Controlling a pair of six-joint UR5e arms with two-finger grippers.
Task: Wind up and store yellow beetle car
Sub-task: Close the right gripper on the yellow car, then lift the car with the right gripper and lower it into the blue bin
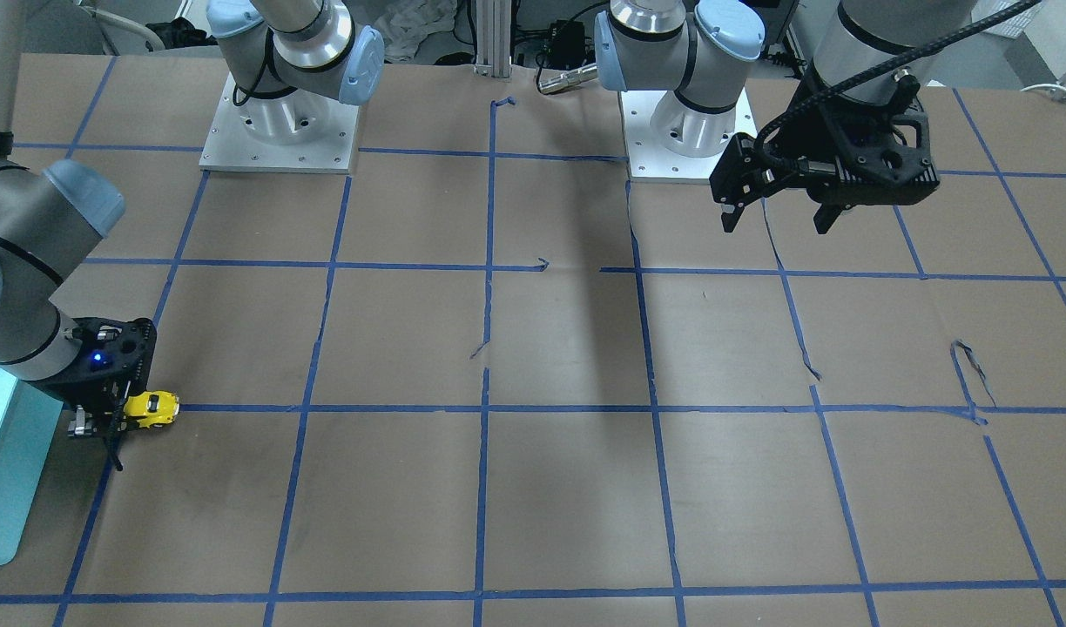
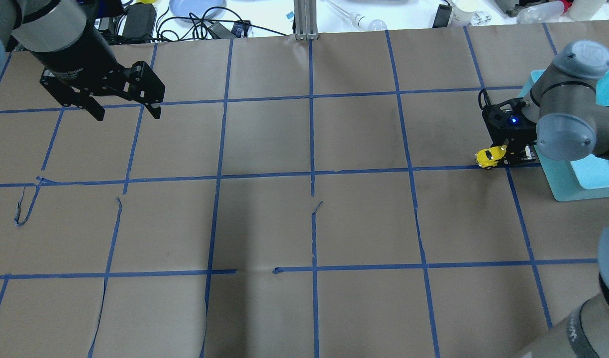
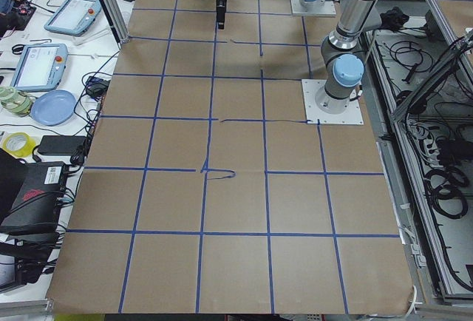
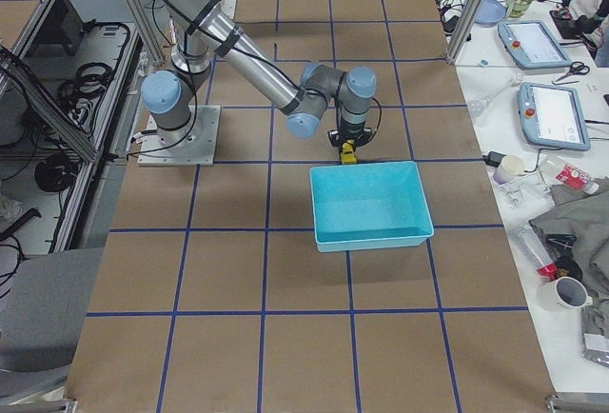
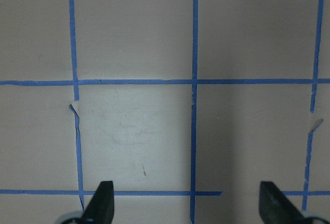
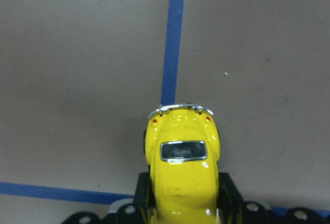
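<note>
Working across the paper-covered table, we judge that winding is the step in hand. Storing would follow in the turquoise bin, which sits just beside the right arm.

The left claw hangs wide open and empty at the table's other end, well apart, and we see no need for it. The right claw is closed narrowly on the yellow beetle car. Its fingers pinch the body's flanks near one end, while the other end, with its silvery bumper, juts out free.

The car is low at the table by a blue tape line, just outside the bin. We cannot tell whether its wheels touch the paper.

To wind well, we would press the wheels lightly onto the table and draw the car straight along its own length, so that the wheels roll and do not skid. The shell is rounded and glossy, so we judge it could twist or slip. A firm pinch and a slow stroke seem wise, then a clean lift over the bin's wall.
</note>
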